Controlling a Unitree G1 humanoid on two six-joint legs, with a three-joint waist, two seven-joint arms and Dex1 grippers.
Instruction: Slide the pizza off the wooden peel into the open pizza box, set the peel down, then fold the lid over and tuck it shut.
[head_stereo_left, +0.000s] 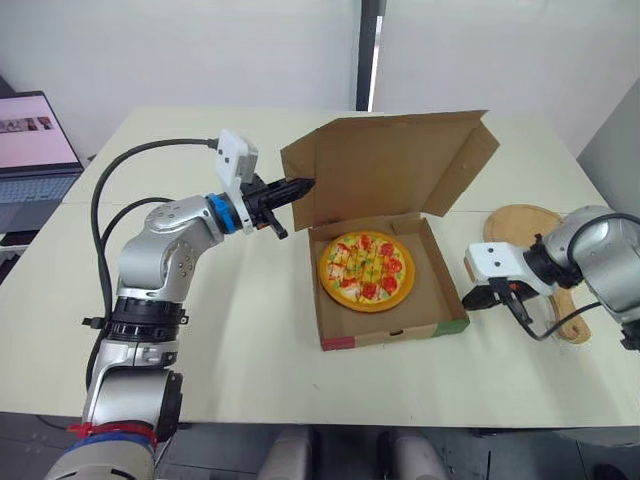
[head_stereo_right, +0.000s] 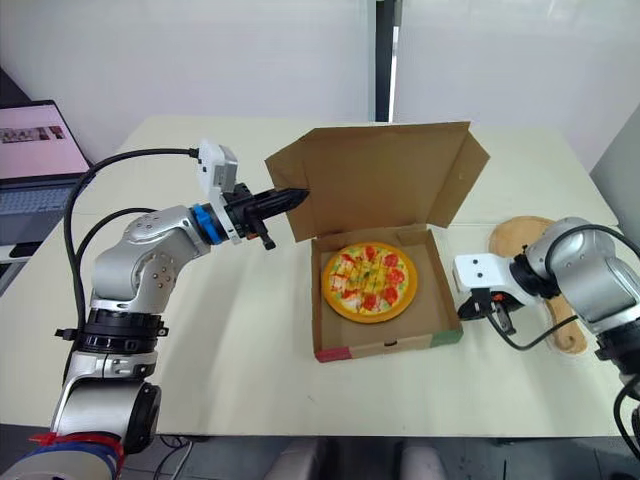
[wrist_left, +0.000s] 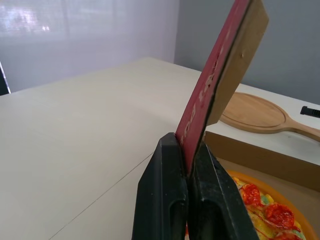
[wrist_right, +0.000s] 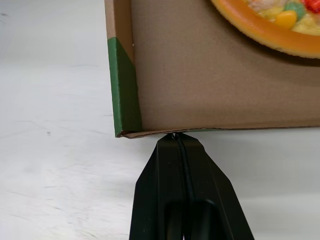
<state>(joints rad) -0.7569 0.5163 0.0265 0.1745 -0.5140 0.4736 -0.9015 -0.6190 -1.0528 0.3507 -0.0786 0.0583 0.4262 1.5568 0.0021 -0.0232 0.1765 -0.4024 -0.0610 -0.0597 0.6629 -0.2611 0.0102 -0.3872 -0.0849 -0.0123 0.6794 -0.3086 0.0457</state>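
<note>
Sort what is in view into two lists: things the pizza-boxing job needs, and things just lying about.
Job: pizza; pizza box; lid, pinched by the left gripper; wooden peel; right gripper.
Lying about: laptop.

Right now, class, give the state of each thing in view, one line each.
pizza box: open, lid raised.
pizza: inside the box.
wooden peel: empty, lying flat.
left tool: shut on the lid's edge.
right tool: shut, tips at the box's wall.
laptop: open, screen lit.
</note>
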